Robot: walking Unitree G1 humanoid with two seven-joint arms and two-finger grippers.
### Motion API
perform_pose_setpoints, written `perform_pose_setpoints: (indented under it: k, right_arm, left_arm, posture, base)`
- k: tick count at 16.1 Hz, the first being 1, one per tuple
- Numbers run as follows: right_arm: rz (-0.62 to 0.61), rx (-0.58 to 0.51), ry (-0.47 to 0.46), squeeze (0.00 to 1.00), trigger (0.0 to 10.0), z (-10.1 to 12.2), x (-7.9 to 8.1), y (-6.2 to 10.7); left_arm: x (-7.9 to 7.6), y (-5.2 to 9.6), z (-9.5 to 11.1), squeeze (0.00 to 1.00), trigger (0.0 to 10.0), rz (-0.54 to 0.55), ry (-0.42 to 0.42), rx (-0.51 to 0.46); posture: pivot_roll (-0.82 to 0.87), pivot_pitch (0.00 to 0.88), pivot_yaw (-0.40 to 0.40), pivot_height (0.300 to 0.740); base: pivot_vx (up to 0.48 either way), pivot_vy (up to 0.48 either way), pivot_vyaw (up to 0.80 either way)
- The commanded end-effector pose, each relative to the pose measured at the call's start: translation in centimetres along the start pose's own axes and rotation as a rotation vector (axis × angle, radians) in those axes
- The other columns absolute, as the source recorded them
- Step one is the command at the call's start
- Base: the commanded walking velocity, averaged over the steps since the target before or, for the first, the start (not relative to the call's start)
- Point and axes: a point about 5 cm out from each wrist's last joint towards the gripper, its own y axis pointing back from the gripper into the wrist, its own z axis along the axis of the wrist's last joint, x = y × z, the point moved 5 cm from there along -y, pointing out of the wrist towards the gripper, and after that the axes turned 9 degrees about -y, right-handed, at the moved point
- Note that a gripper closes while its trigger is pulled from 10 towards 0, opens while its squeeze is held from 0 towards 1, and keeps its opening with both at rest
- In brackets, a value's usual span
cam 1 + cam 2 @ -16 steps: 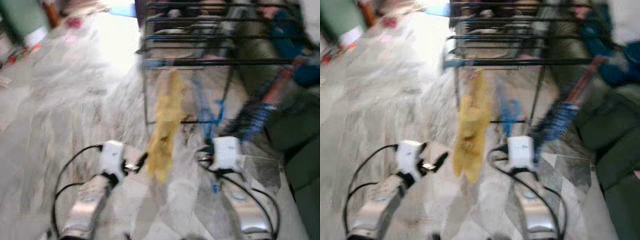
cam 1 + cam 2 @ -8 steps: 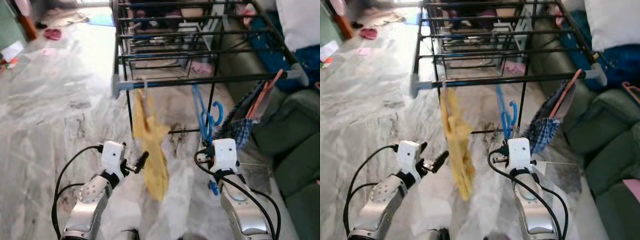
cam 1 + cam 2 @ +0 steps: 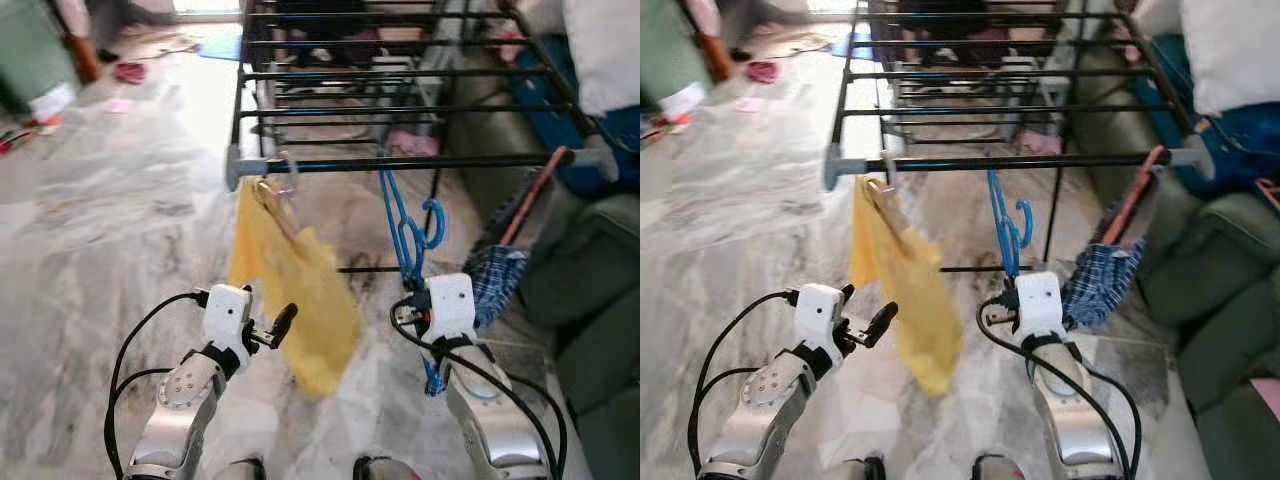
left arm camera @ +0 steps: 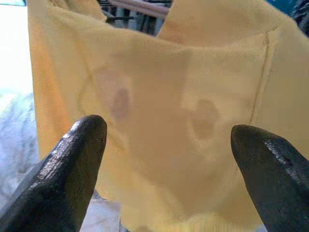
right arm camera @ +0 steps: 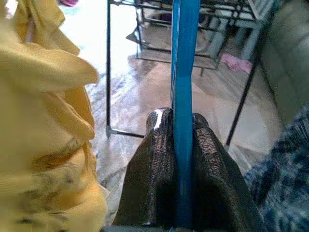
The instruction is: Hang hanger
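A blue plastic hanger [image 3: 405, 225] rises from my right gripper [image 5: 182, 118], which is shut on its lower bar. The hanger's top reaches the front rail [image 3: 470, 160] of the black drying rack; I cannot tell if it is hooked over. A yellow cloth [image 3: 300, 300] on a wooden hanger hangs from the same rail, further left. My left gripper [image 3: 283, 322] is open, right in front of the cloth's lower part, with the yellow cloth [image 4: 159, 87] spread just beyond its fingertips [image 4: 79, 145].
A blue checked cloth [image 3: 495, 280] on an orange hanger hangs at the rail's right end. A green sofa [image 3: 590, 290] with cushions runs along the right. Marble floor [image 3: 120, 200] stretches left, with small items at the far left. More rails lie behind the front one.
The blur has gone and the view has steadied. The yellow cloth has swung and turned broader toward the right. My right gripper still holds the blue hanger at the rail.
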Motion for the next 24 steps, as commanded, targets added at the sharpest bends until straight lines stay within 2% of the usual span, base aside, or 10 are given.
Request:
perform_pose_setpoints:
  k: [1,6,8,11,14,16,18,22,23,24]
  right_arm:
    - [0.007,-0.009,0.005,0.0,10.0,0.7,-0.2,-0.2]
    - [0.037,0.003,0.011,0.0,10.0,2.0,-0.6,-2.1]
    - [0.049,0.0,0.008,0.0,10.0,3.1,-0.5,-3.5]
    - [0.037,0.031,0.009,0.0,10.0,3.3,-0.6,-4.6]
    - [0.05,0.035,0.032,0.0,10.0,4.0,0.0,-5.8]
    - [0.015,0.037,-0.003,0.0,10.0,4.7,0.0,-6.8]
    - [0.016,0.031,-0.005,0.0,10.0,5.2,0.2,-7.0]
    - [-0.017,0.111,-0.076,0.0,10.0,4.9,-0.4,-8.0]
    - [-0.006,0.158,-0.086,1.0,10.0,3.9,0.3,-8.1]
    - [-0.005,0.162,-0.086,1.0,10.0,3.7,0.3,-8.0]
  left_arm:
    - [-0.1,0.1,-0.6,0.0,10.0,-0.002,-0.006,0.018]
    - [-0.1,0.0,-0.5,0.0,10.0,-0.004,-0.013,0.021]
    - [0.0,0.1,-0.4,0.0,10.0,-0.001,-0.015,0.024]
    - [0.1,0.1,-0.4,0.0,10.0,0.001,-0.018,0.026]
    - [0.2,0.2,-0.6,0.0,10.0,0.004,-0.015,0.03]
    - [0.3,0.3,-0.8,0.0,10.0,0.014,-0.022,0.039]
    - [0.5,0.3,-0.9,0.0,10.0,0.022,-0.025,0.041]
    - [0.5,0.4,-1.2,0.0,10.0,0.02,-0.027,0.049]
    - [0.4,0.5,-1.4,0.0,10.0,0.021,-0.026,0.055]
    - [0.4,0.5,-1.4,0.0,10.0,0.021,-0.026,0.055]
  posture:
    - [-0.06,0.183,-0.015,0.74]
    - [-0.06,0.186,-0.01,0.74]
    - [-0.05,0.187,-0.009,0.74]
    - [-0.04,0.187,-0.01,0.74]
    - [-0.04,0.188,-0.011,0.74]
    - [-0.04,0.188,-0.011,0.74]
    - [-0.04,0.188,-0.01,0.74]
    - [-0.03,0.191,-0.011,0.74]
    - [-0.03,0.192,-0.015,0.74]
    - [-0.03,0.192,-0.015,0.74]
  base:
    - [0.0,0.0,0.0]
    - [0.0,0.0,0.0]
    - [0.0,0.0,0.0]
    - [0.0,0.0,0.0]
    - [0.0,0.0,0.0]
    - [0.0,0.0,0.0]
    - [0.0,0.0,0.0]
    - [0.0,0.0,0.0]
    - [0.0,0.0,0.0]
    - [0.0,0.0,0.0]
